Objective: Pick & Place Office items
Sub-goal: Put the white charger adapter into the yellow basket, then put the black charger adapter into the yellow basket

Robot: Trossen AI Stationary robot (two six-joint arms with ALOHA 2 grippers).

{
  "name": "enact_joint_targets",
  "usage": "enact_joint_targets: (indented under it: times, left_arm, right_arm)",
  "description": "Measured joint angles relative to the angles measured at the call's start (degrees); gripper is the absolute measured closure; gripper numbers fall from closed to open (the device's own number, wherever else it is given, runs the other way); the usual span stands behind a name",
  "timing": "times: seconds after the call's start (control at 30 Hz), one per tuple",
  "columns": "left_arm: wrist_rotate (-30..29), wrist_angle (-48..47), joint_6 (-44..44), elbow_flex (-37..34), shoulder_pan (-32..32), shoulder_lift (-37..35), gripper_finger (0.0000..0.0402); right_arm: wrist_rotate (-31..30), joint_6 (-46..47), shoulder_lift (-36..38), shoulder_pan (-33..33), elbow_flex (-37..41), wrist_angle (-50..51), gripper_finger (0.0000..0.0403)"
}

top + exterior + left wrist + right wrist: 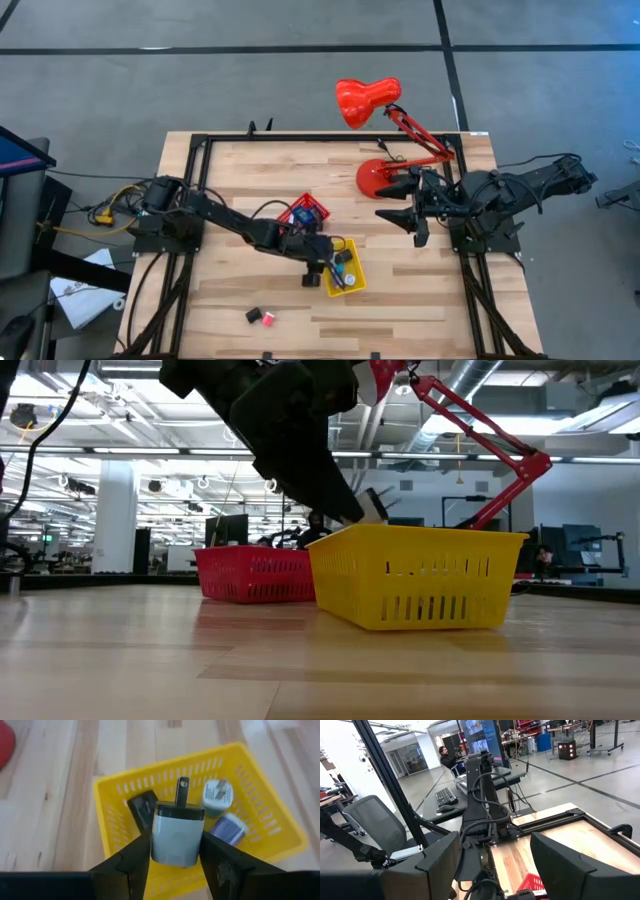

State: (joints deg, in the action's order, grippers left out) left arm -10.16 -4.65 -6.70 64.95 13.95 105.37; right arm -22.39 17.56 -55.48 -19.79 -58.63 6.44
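My left gripper (175, 851) hangs over the yellow tray (117, 785), shut on a pale grey charger block (177, 827) whose metal prong points away from the wrist. Below it in the tray lie a black piece (144, 807), a white-and-teal plug (217, 796) and a bluish piece (228, 828). From above, the left gripper (335, 265) is at the yellow tray (352, 285), with the red tray (305, 211) beside it. A black piece (253, 316) and a pink piece (268, 320) lie on the table near its near edge. My right gripper (408, 218) waits open at the right, by the lamp base. My left gripper pinches the charger block by its two side faces (156, 840), one finger (135, 857) on each side. The fingers come from above, slanting down toward the tray. The block is lifted clear of the tray's contents, with its prong end (182, 790) farthest from the wrist.
A big red desk lamp (367, 100) stands at the far right of the table, its base (378, 178) close to my right gripper. The small black shape just left of the yellow tray is part of my left gripper. The near left of the tabletop holds only the two small pieces.
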Motion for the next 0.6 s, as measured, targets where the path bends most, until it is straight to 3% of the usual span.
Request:
enact_joint_targets:
  times: [0.43, 0.6]
  left_arm:
    - [1.85, -0.4, -4.66, 0.0, -0.82, -1.93, 0.0186]
    - [1.68, -10.74, -4.13, 0.0, 0.35, -9.99, 0.0158]
  right_arm:
    - [0.04, -0.02, 0.0, -0.07, 0.0, 0.96, 0.0163]
    - [0.04, -0.02, 0.03, -0.07, 0.0, 1.41, 0.0163]
